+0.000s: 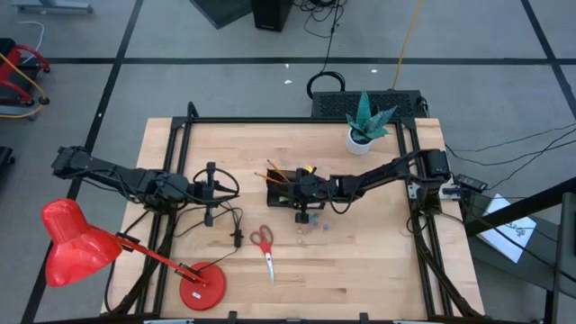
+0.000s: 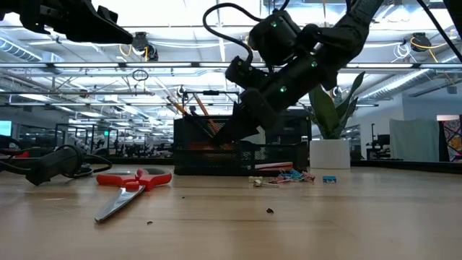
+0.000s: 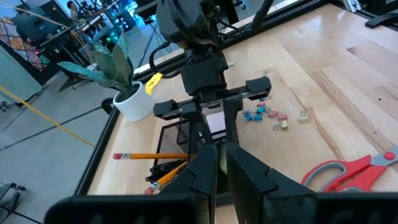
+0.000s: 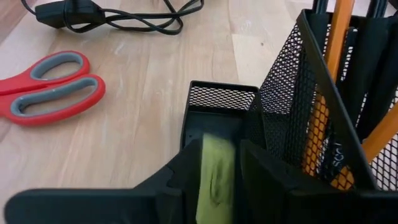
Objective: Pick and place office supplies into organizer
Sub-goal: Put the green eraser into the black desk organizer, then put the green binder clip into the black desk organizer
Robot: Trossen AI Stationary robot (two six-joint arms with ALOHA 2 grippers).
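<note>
Right wrist view is showing the right gripper (image 4: 217, 180) hanging over the low, flat compartment of the black mesh organizer (image 4: 217, 99), with a pale yellow sticky-note pad (image 4: 214, 177) sitting between its two dark fingers; the fingers are standing only slightly apart, and I cannot tell whether they are pressing the pad or just letting go of it. Beside it, the taller compartment is holding orange pencils (image 4: 336, 37) upright. My worry is that the pad is sitting close to the mesh wall of the tall compartment, so if it is dropped from a tilt it could catch on that edge, land on its side, or fall outside the low tray onto the wooden table (image 4: 137, 143). A lift with the fingers not fully parted could also drag the pad back out, and pushing down could shove the light organizer. From above, the red-handled scissors (image 1: 264, 245) are lying apart on the table in front of the organizer (image 1: 286, 191), and small blue clips (image 2: 292, 175) are lying scattered just beside it, so a careless sweep could scatter them further. The left gripper (image 1: 209, 191) is waiting well to the left, near black cables (image 1: 229, 220), fingers nearly together and holding nothing that I can see.
</note>
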